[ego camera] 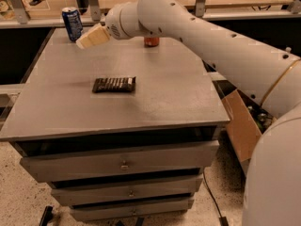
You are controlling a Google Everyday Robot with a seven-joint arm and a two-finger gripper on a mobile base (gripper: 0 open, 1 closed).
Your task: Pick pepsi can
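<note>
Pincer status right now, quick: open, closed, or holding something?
Pincer: open or closed cannot be told; it hangs just right of the pepsi can, above the table's far left.

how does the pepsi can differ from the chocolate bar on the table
The pepsi can is blue and stands upright; the chocolate bar is dark brown and lies flat. The pepsi can sits at the far left corner of the table, the chocolate bar nearer the middle. The gripper hovers close beside the pepsi can, far from the chocolate bar. Both rest on the table.
</note>
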